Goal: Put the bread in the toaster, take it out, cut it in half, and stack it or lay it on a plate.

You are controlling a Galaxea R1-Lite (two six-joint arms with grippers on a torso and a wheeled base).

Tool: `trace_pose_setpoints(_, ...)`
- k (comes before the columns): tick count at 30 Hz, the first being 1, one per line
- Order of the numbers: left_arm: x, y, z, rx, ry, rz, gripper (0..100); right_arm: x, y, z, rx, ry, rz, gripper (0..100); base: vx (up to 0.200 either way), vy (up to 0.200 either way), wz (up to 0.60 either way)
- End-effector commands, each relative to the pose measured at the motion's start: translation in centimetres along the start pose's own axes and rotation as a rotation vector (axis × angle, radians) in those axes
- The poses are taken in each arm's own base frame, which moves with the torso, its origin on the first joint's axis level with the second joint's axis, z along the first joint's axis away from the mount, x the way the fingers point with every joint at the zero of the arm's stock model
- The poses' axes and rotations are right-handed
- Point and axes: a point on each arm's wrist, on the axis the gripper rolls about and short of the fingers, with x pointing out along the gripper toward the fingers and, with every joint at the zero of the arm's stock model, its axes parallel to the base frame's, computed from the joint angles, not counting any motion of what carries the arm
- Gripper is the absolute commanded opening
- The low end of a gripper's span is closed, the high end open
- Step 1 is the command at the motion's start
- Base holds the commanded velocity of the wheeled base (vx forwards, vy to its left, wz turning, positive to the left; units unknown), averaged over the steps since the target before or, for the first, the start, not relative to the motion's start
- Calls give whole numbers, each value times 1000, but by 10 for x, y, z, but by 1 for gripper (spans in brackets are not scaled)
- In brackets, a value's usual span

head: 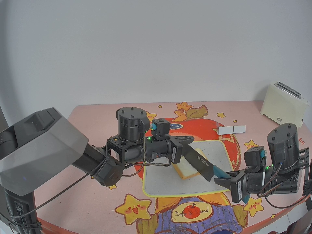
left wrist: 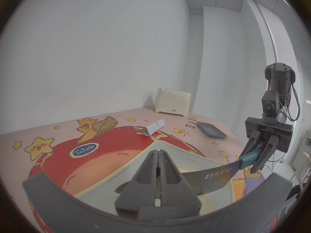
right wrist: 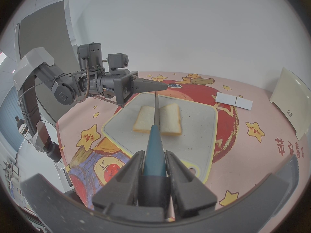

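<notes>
Head view: the knife [head: 200, 163] is pinched by its teal handle in the right gripper [head: 222, 176]. The blade is held across the bread [head: 183, 172] on the cutting board [head: 162, 181], so part of the slice is hidden. The left gripper [head: 190, 140], fingers pressed together, is set at the blade's far end. The toaster [head: 282, 106] is seen at the far right corner, with a white card [head: 231, 129] nearby.

The knife [head: 200, 163] blade hides the middle of the bread [head: 186, 173]. The left end effector [head: 187, 142] covers the blade's tip, at ten o'clock from the bread.
</notes>
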Motion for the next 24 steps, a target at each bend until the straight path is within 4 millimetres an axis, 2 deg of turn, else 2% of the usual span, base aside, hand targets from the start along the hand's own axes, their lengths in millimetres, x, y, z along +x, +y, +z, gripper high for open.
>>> trace_pose_setpoints(1, 0, 0, 1, 2, -4, 0, 0, 1, 0, -2, -2, 12, -2, 0, 0, 0, 0)
trace_pose_setpoints(24, -2, -5, 6, 9, -14, -8, 0, 5, -1, -7, -5, 38, -7, 0, 0, 0, 0)
